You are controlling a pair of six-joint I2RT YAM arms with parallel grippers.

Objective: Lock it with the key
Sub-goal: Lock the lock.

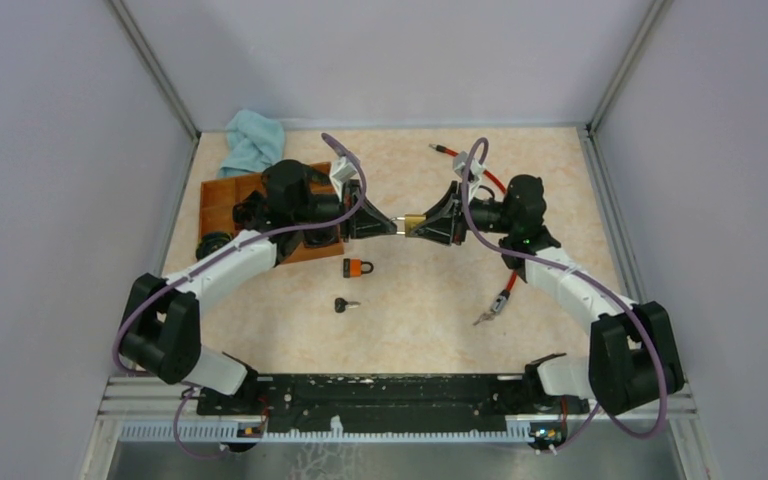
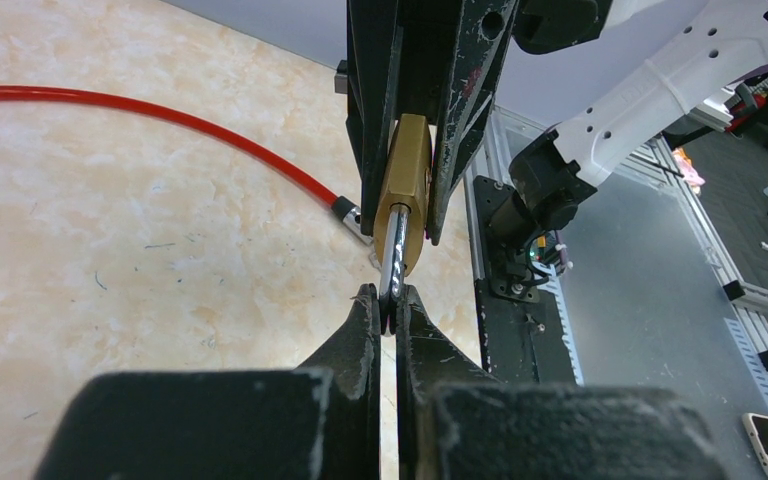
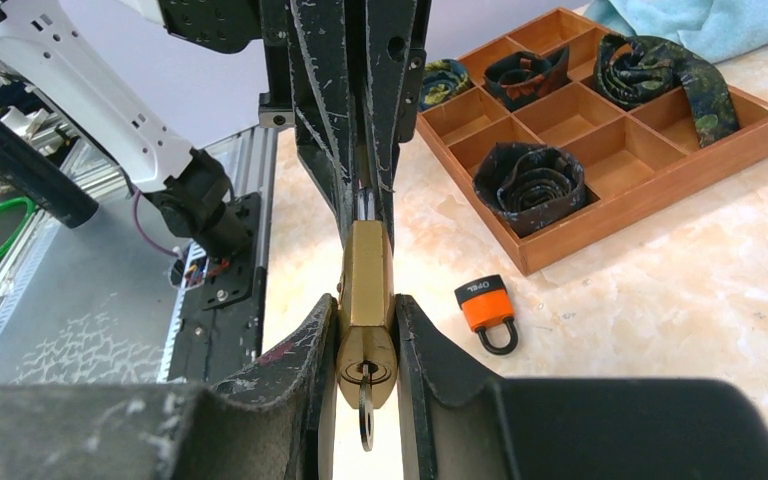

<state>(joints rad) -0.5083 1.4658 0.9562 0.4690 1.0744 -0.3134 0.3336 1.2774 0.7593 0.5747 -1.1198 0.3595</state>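
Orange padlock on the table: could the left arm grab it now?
Probably not yet. Nothing blocks the orange padlock, but the left gripper is shut on the shackle of the brass padlock and would have to let go first.

Room near, clutter at flanks
Table (image 1: pixel 420 335) opens between the arm bases; left gripper (image 1: pixel 397 224) and right gripper (image 1: pixel 423 224) bar the middle, joined on the brass padlock (image 1: pixel 413 219) (orange padlock (image 1: pixel 358 267) and black key (image 1: pixel 345 305) just nearer), wooden tray (image 1: pixel 222 195) left, red cable (image 1: pixel 507 288) right.
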